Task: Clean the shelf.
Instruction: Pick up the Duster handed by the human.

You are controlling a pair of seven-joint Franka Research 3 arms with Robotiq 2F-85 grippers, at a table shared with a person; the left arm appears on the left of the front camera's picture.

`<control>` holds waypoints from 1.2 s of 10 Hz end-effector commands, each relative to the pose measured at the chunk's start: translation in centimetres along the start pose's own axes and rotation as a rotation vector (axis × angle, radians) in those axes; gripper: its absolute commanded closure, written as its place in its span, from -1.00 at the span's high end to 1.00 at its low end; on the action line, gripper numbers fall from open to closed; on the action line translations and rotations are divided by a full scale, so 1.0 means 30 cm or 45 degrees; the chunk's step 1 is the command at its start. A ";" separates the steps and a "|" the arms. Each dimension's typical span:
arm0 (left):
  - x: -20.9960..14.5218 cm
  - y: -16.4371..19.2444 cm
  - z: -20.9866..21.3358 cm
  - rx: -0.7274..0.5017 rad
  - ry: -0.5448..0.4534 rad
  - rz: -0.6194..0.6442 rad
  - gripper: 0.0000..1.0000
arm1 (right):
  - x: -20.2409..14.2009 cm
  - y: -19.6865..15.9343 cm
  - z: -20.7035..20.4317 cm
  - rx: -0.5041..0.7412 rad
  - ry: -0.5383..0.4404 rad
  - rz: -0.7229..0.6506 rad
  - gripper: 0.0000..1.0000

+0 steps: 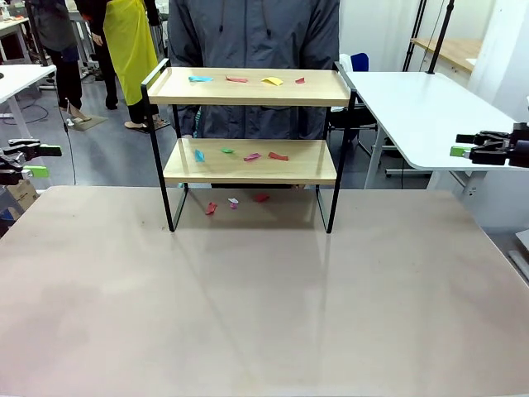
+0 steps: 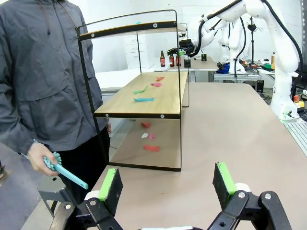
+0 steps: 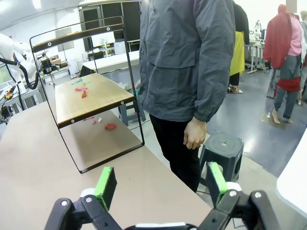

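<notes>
Shelf (image 1: 248, 98): one, two boards, upright at the middle of the tabletop's (image 1: 264, 314) far edge. Its long axis runs along that edge and its open front faces the robot's side. Coloured scraps (image 1: 272, 81): four on the top board, four on the lower board, at least three on the tabletop beneath. Left hand (image 2: 168, 182) and right hand (image 3: 161, 179) are both open and empty, off the far corners, well apart from the shelf. One person (image 1: 256, 33) stands just behind it.
</notes>
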State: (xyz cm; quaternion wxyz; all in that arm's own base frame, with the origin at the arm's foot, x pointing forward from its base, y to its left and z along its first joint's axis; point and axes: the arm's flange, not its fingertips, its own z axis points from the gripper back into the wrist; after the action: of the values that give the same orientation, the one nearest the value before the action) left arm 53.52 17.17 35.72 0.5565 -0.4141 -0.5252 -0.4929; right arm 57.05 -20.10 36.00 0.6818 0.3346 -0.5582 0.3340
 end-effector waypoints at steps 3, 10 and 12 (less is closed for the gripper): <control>0.007 0.001 -0.007 0.001 0.002 -0.005 1.00 | 0.003 0.001 -0.002 -0.008 0.003 0.002 1.00; 0.007 0.001 -0.007 0.001 0.002 -0.005 1.00 | 0.003 0.001 -0.002 -0.008 0.003 0.002 1.00; 0.007 0.001 -0.007 0.001 0.002 -0.005 1.00 | 0.003 0.001 -0.002 -0.008 0.003 0.002 1.00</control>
State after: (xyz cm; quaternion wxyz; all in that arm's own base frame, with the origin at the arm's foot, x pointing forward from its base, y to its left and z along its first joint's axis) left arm 53.53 17.17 35.72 0.5565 -0.4141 -0.5252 -0.4929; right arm 57.05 -20.11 36.00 0.6819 0.3346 -0.5582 0.3339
